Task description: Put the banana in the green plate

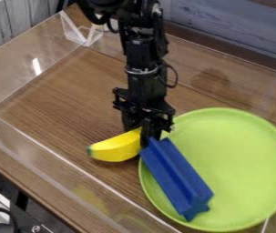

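Observation:
The yellow banana (pixel 116 146) lies on the wooden table just left of the green plate (pixel 238 155), its right end tucked up between the fingers of my gripper (pixel 145 133). My gripper points straight down from a black arm and is shut on the banana's right end. The plate's left rim sits right beside the gripper. The banana's other end rests on the wood.
A blue star-shaped block (pixel 177 177) lies in the plate's left part, slanting from the gripper toward the front. Clear plastic walls (pixel 31 68) ring the table on the left, back and front. Bare wood stretches to the left of the banana.

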{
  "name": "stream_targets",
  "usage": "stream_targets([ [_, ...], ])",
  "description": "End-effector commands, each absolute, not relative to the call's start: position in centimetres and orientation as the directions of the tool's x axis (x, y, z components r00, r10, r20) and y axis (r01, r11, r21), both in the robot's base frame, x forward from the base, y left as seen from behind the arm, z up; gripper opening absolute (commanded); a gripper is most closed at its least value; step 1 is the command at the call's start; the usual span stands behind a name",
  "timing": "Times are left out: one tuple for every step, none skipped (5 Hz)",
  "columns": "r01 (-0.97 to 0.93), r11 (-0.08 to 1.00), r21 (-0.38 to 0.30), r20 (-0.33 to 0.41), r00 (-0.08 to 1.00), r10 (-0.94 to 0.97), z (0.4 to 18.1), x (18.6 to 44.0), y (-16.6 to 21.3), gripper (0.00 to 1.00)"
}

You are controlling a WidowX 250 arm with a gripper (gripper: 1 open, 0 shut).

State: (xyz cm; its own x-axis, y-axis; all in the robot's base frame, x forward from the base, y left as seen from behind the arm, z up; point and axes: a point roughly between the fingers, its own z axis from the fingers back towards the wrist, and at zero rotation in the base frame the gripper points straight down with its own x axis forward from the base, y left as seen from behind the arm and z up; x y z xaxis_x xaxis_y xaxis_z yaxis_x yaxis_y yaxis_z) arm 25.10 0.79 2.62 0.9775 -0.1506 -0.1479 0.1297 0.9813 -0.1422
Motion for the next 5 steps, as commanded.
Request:
stream_targets([
  [0.131, 0.983, -0.127, -0.104, 0.984, -0.145, 4.15, 25.94, 0.83, 0.00],
  [0.124, 0.984, -0.127, -0.105, 0.985, -0.138, 4.33, 26.09, 0.76, 0.00],
  [0.117, 0.985, -0.128, -0.105, 0.986, -0.131, 4.54, 26.24, 0.69, 0.00],
  [0.111, 0.985, -0.128, -0.104, 0.987, -0.125, 4.68, 26.45, 0.55, 0.00],
  [0.106, 0.986, -0.129, -0.101, 0.988, -0.120, 4.75, 26.82, 0.14, 0.00],
])
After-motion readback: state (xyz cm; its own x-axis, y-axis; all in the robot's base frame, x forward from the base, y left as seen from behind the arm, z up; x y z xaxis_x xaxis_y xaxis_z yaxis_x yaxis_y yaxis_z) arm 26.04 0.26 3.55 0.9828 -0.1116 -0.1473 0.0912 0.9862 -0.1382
